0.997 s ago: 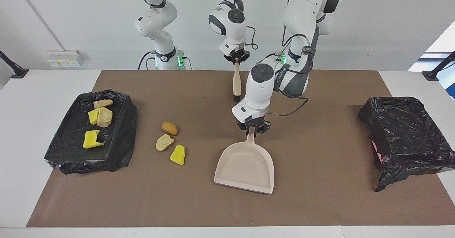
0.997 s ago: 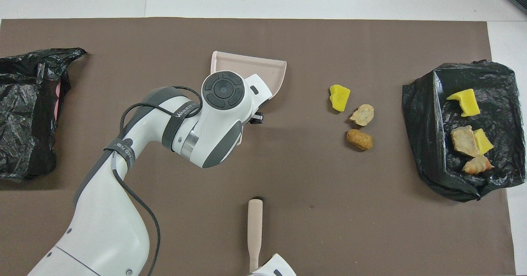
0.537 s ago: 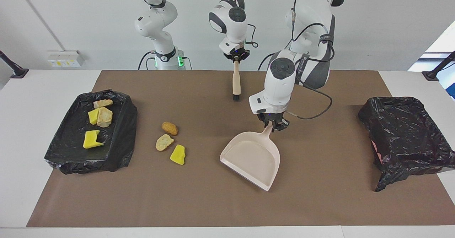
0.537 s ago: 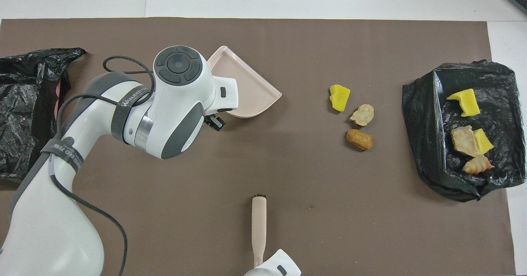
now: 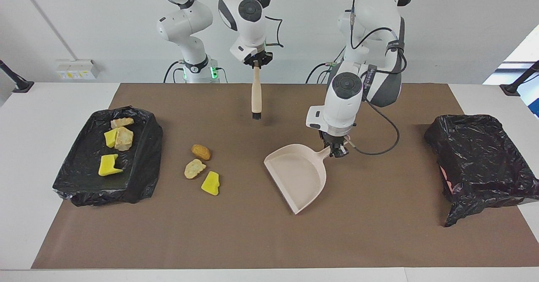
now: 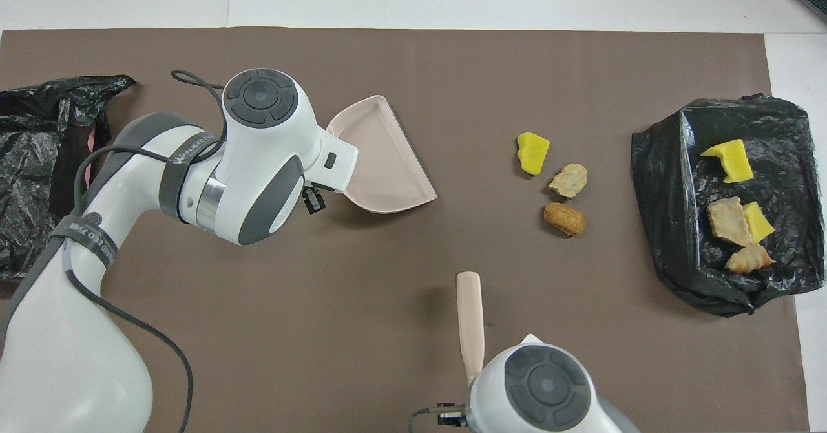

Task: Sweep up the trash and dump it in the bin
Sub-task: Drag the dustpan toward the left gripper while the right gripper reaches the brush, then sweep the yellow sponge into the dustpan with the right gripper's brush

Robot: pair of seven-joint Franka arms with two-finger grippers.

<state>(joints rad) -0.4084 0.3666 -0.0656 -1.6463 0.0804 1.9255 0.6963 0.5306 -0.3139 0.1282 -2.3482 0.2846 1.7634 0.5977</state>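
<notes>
In the facing view you see the left gripper (image 5: 335, 149) right of centre, clenched on the handle of the dustpan (image 5: 297, 176). The pan slants down toward the lower middle of the frame, its open mouth turned to the frame's left. At upper centre the right gripper (image 5: 255, 62) is clamped on the top of the brush (image 5: 255, 97), which hangs upright with its dark bristles just above the brown mat (image 5: 379, 231).

The trash is in two groups. Three loose scraps lie on the mat left of centre — a brown lump (image 5: 201, 151), a tan piece (image 5: 194, 168) and a yellow chunk (image 5: 210, 183), close together and well apart from the pan. Four more sit in the black-lined tray (image 5: 143, 164) at the frame's left edge: a tan piece (image 5: 122, 122) at its upper end, a yellow bit (image 5: 110, 138) touching a tan lump (image 5: 124, 139), and a second yellow chunk (image 5: 108, 165) lower down. A crumpled black bag (image 5: 480, 164) sits at the right edge.

In the overhead view your left arm (image 6: 258, 161) covers the pan's handle; only the pan's body shows at centre. The brush rises from the bottom edge, its top hidden under the right arm's wrist (image 6: 546, 388). The three loose scraps sit right of centre, the tray at the right edge, the bag at the left edge.
</notes>
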